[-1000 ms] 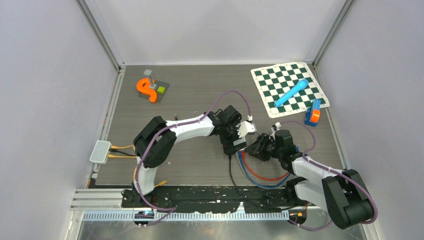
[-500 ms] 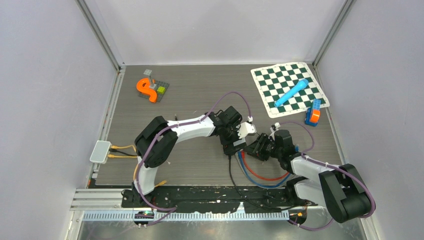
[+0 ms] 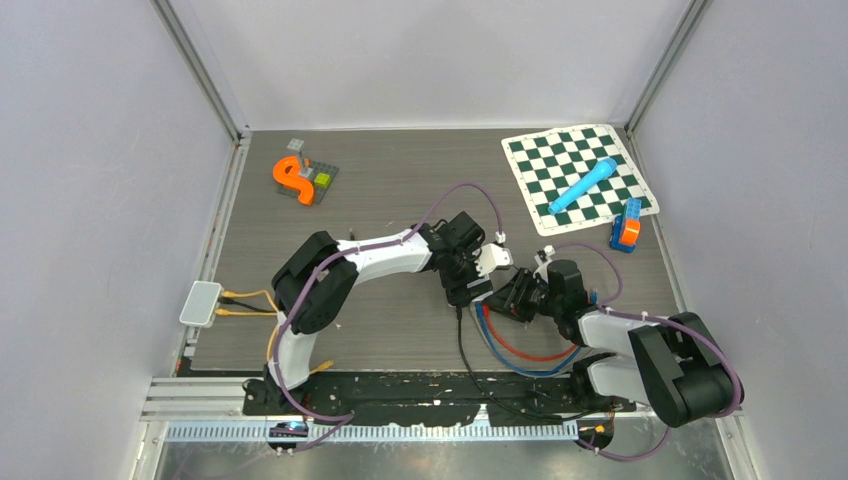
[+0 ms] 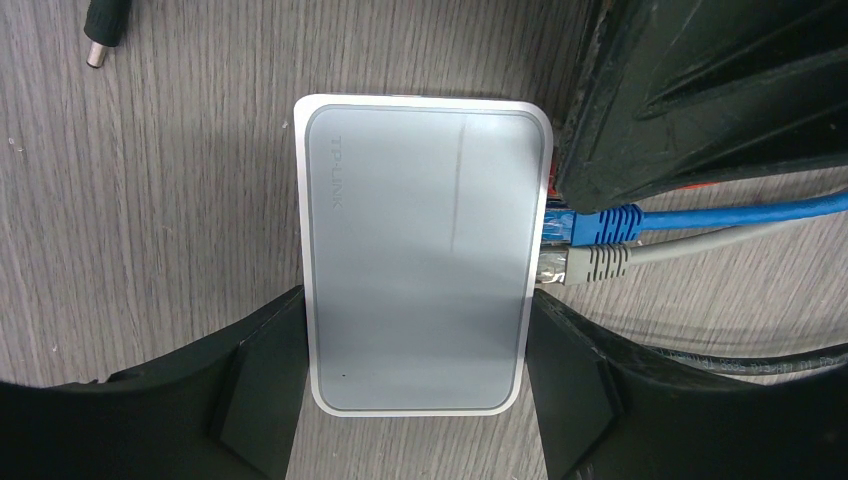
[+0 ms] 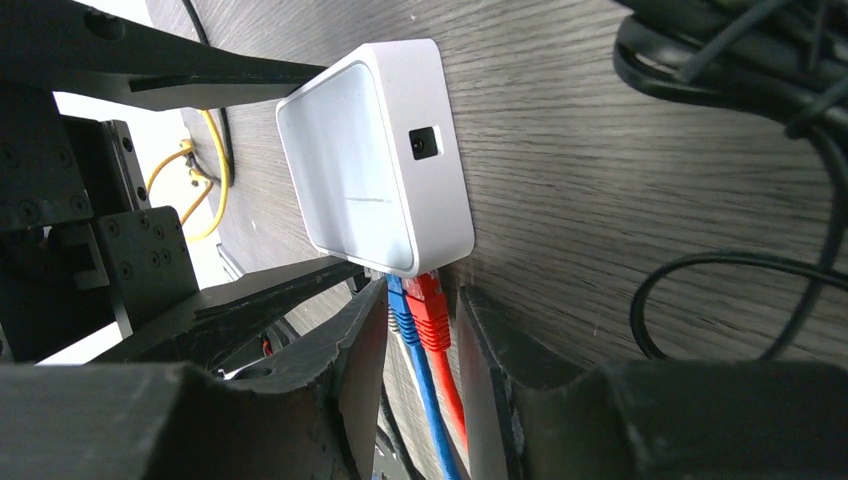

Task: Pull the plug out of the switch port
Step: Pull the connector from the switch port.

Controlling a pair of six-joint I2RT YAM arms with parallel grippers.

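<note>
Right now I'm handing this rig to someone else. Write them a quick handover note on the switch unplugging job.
The left gripper is shut on the switch, pads flush on two opposite sides.
The right gripper is open, narrowly straddling the red plug and blue plug at the port edge, with a slim gap beside the red one.
The grey plug sits in a port beside the blue one.
Done: switch braced, right arm lined up.
Left: close on a plug and pull it straight out. All three are seated.
</note>
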